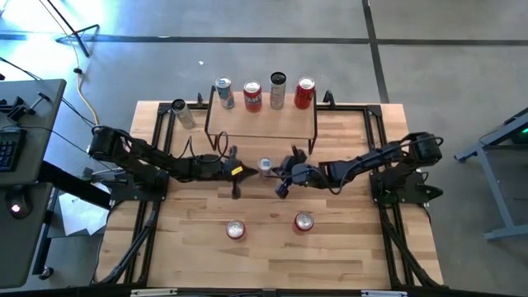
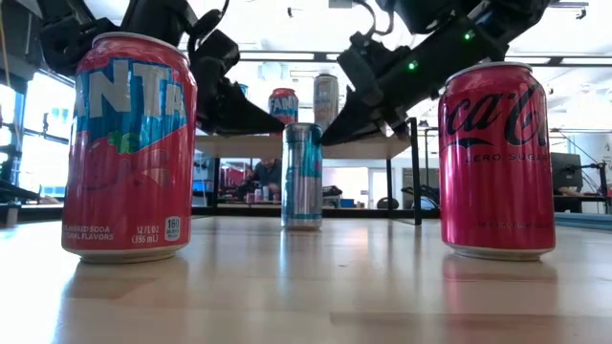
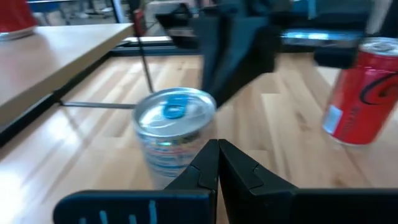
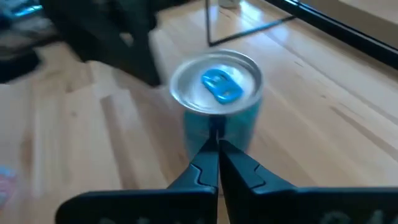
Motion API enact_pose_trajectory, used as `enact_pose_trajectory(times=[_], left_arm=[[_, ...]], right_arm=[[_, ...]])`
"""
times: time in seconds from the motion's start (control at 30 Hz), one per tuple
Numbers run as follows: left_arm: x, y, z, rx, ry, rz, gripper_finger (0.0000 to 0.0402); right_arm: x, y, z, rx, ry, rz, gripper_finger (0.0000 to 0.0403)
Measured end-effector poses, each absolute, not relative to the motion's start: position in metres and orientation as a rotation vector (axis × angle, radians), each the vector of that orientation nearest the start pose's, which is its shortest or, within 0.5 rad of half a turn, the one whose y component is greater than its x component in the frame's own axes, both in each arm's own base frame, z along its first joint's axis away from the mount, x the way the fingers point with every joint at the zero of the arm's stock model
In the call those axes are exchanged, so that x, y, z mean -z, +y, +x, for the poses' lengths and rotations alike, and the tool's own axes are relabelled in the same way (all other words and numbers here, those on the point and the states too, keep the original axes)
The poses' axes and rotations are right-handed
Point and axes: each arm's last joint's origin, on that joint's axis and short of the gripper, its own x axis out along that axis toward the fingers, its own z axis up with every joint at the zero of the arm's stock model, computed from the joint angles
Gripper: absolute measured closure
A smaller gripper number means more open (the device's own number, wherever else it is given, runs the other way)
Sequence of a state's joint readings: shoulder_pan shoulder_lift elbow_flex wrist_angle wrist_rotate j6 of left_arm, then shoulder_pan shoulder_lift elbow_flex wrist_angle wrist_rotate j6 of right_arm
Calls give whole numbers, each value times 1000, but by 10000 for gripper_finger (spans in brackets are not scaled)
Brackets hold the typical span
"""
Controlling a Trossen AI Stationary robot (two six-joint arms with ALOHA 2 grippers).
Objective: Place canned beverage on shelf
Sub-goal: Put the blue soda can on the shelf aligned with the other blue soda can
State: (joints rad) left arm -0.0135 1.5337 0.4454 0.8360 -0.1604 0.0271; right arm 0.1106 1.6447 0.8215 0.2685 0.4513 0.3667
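Note:
A slim silver and blue can [image 1: 266, 166] stands upright on the tabletop just in front of the shelf [image 1: 262, 124], a small wooden-topped rack on black wire legs. My left gripper [image 1: 239, 171] is shut close to the can's left side, and my right gripper [image 1: 278, 172] is shut close to its right side. In the low view both point slanting down at the can's top [image 2: 302, 127]. The left wrist view shows the can [image 3: 174, 130] a little to one side of the shut fingertips [image 3: 217, 149]. In the right wrist view it [image 4: 217, 99] stands straight ahead of them [image 4: 217, 142]. My left gripper's shut fingertips end beside the can's upper wall [image 3: 186, 152]; whether they touch it I cannot tell. My right gripper's shut fingertips stand right at the can's upper wall [image 4: 217, 127], below the rim, coming slanting down from the table's right; whether they touch it I cannot tell.
Several cans [image 1: 252, 96] stand along the shelf top's far edge. Another can [image 1: 180, 111] is on the table left of the shelf. Two red cans, a Fanta [image 2: 129, 148] and a Coca-Cola Zero [image 2: 497, 158], stand nearer the front edge, with bare tabletop around them.

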Motion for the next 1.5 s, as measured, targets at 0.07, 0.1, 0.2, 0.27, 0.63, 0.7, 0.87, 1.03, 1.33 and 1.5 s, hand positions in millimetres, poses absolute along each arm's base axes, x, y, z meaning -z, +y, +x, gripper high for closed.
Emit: enact_pose_trajectory(times=[0.07,0.1,0.2,0.27,0.63,0.7,0.87,1.03,1.33,1.5], left_arm=[[-154,2,270,-171,254,53,401],[-154,2,270,-183,254,55,401],[-154,7,270,-240,254,58,401],[-154,13,269,-284,255,57,401],[-151,9,263,-41,365,-2,401],[-156,9,269,-50,270,-58,401],[-140,13,275,-184,256,-113,402],[-130,22,276,-274,261,-125,402],[-137,38,263,-355,243,-106,402],[-150,40,243,-366,234,-107,402]], right_arm=[[-180,28,330,398,457,200,403],[-180,29,330,392,460,198,403],[-182,31,327,404,510,174,403],[-188,29,326,459,528,158,403],[-180,8,333,579,565,146,403],[-176,5,337,553,562,153,403],[-172,4,341,518,547,172,403],[-171,9,340,526,545,184,403],[-172,25,341,453,542,212,403],[-175,30,336,438,579,145,403]])
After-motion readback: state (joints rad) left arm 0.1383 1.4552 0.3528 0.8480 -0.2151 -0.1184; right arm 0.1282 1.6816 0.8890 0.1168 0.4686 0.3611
